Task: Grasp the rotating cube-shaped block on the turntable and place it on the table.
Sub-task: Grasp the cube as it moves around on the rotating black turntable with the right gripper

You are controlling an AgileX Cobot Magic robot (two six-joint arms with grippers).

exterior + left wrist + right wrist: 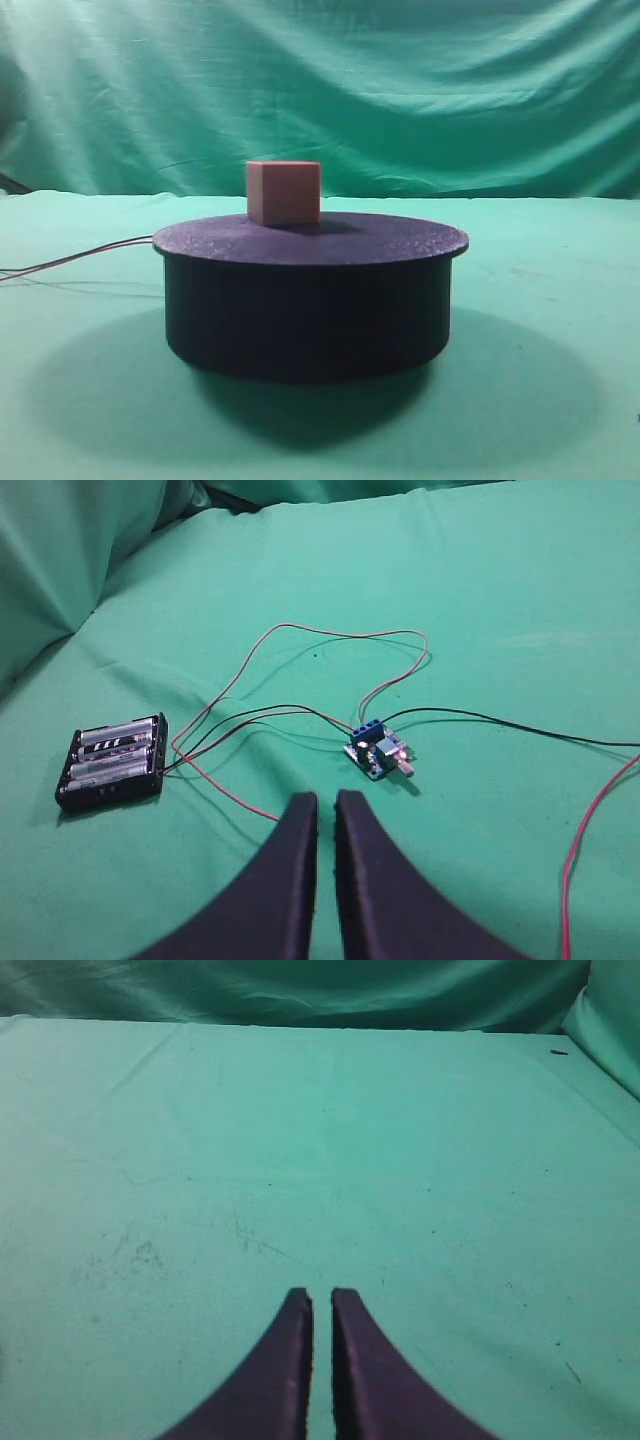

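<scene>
The small pink-tan matte cube-shaped block [284, 192], at eleven o'clock on the squat black turntable [310, 300], looks light, rigid and grippy, best pinched across opposite flat faces; left gripper [326, 802] and right gripper [321, 1298] are both nearly closed, grasping nothing.

Green-clothed table [560, 300] carries turntable [308, 310], battery holder [112, 761].

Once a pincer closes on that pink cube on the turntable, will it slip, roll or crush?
The cube-shaped block has flat, matte faces, so it probably grips well and won't roll. It looks solid and rigid, so crushing seems unlikely. Being small, it is likely light and may skid across the turntable if nudged.
</scene>
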